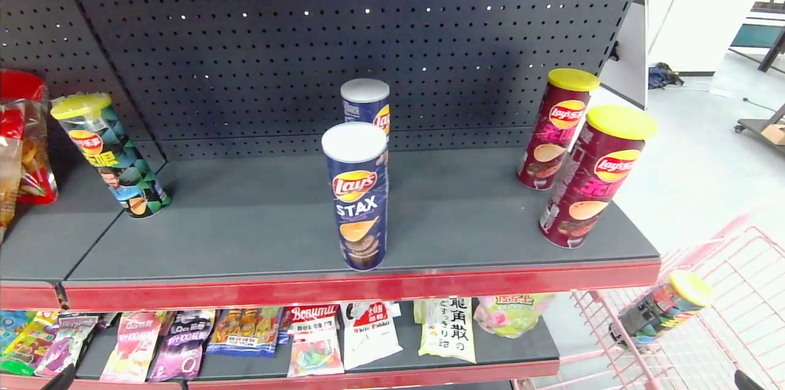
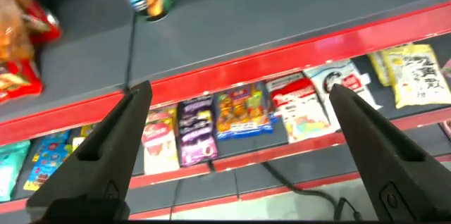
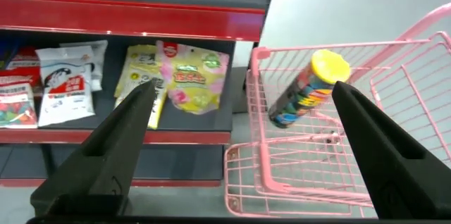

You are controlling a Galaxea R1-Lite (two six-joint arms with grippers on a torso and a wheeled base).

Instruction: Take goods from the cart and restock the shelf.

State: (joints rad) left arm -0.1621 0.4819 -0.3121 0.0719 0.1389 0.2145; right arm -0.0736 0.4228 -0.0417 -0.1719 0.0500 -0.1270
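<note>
Spanning the view: dark shelf (image 1: 245,218) with a red front lip, pegboard panel (image 1: 276,40) behind it. Lower shelf (image 1: 515,350) underneath.

Pink wire cart (image 1: 736,232) stands right of the shelf, low and near. One can (image 1: 665,307) with a yellow lid lies tilted inside it, lid end pointing right. This one is not yet on the shelf.

Left claw (image 2: 239,89): fingers wide apart, nothing between them, facing the red lip and the bags below it. Right claw (image 3: 244,86): fingers wide apart, empty, facing the lower shelf's right end and the cart; apart from the can.

Cans on the shelf, all upright:
- two maroon cans, yellow lids, at the right end: one near the front edge (image 1: 592,178), one farther back (image 1: 555,129).
- two blue cans, white lids, in the middle: near one (image 1: 357,194) at the lip, far one (image 1: 366,105) just behind it.
- one green patterned can (image 1: 113,154), yellow lid, at the left, well apart from the blue pair.

Row of snack bags (image 1: 306,338) lies along the lower shelf.
</note>
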